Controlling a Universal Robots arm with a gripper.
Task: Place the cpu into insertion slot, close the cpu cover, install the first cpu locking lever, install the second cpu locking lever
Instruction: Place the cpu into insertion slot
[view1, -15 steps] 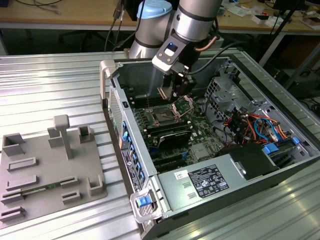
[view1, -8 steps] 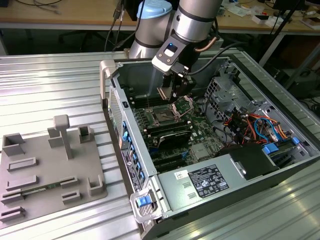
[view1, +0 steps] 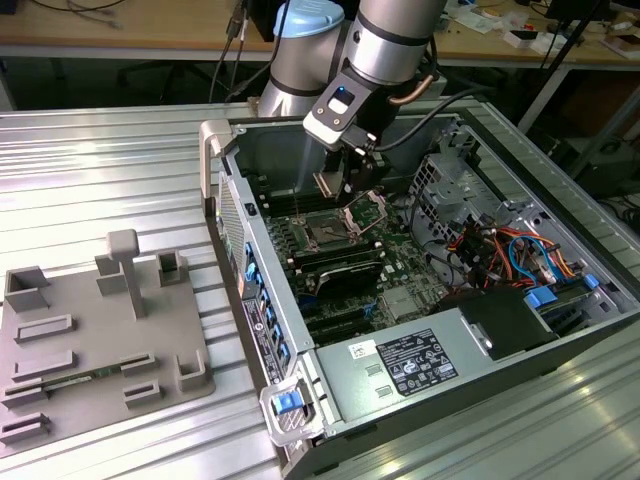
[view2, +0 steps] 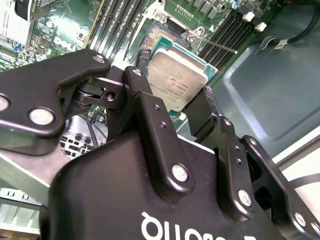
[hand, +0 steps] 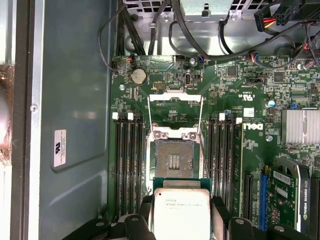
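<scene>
Gripper (view2: 172, 95) is clamped on the cpu (hand: 181, 215), fingers (view2: 150, 125) pinching two opposite edges, silver top toward both wrist cameras. The cpu hangs inside the open case (view1: 240, 250), over the board (hand: 240, 85) and just beside the bare socket (hand: 173, 159), its far edge about at the socket's near edge. How high it sits above the board is hard to judge from these angles. The cover (hand: 175, 93) is swung up and back, window clear of the socket. One lever (hand: 204, 155) is released and runs along the socket's side. A second thin wire seems to run along the other side, not certain.

Risks:
- The main one is bent socket pins, if the cpu comes down tilted, offset or rotated off its keying, since the contacts are exposed and fine.
- The grip is only on thin edges, so a small knock against the socket frame or the lever could twist the chip or make it slip and drop corner-first.
- The loose lever sits near the descent path and could snag a finger.
- The cover is held by nothing visible and could fall shut onto the chip or gripper if the case is jolted.
- The memory slots (hand: 127, 165) flank the socket closely, so wide fingers may clip them on release.
</scene>
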